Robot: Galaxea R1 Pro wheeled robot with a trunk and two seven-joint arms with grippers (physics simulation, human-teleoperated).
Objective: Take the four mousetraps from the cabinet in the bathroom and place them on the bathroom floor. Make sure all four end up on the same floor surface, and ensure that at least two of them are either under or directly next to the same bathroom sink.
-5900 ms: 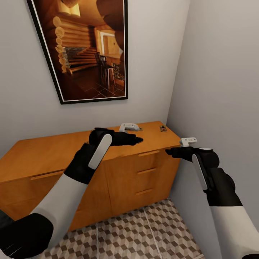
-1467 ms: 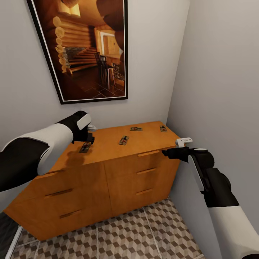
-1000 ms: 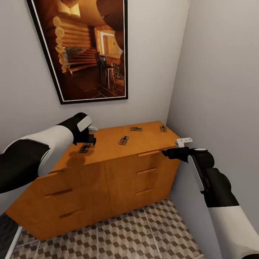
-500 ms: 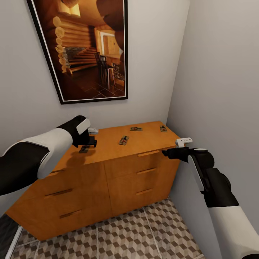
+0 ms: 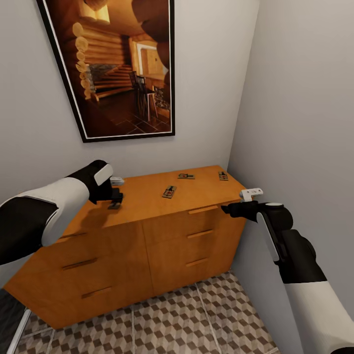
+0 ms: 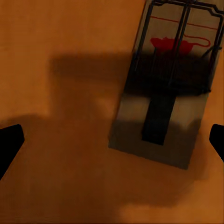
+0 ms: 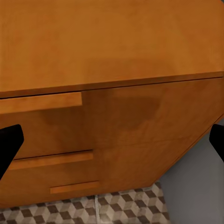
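The left gripper (image 5: pixel 116 195) hung over the left part of the cabinet (image 5: pixel 147 231) top, its fingers spread wide and closed on nothing. In the left wrist view the two dark fingertips (image 6: pixel 10 144) stood far apart at the frame's edges, with the nearest mousetrap (image 6: pixel 167 84) lying flat on the wood between and beyond them, off toward one fingertip rather than centred. That offset was what the coming grasp seemed to turn on: the trap's long axis ran roughly along the camera's line of sight, so the fingers would close across its short sides once the gripper shifted over it and came down. A red patch marked the board under the wire; no brand or lettering could be read.

In the head view this trap (image 5: pixel 114 204) sat just below the left gripper. Further right on the cabinet top lay a second mousetrap (image 5: pixel 169 191) near the middle, a third (image 5: pixel 186 176) behind it toward the wall, and a fourth (image 5: pixel 223 175) near the cabinet's right rear corner. All four were still on the cabinet, none yet on the bathroom floor (image 5: pixel 187 319).

The right gripper (image 5: pixel 231 208) hovered just off the cabinet's right front corner, level with the top edge; its fingertips (image 7: pixel 9 142) stood wide apart, empty. The left arm was plainly nearer the first trap
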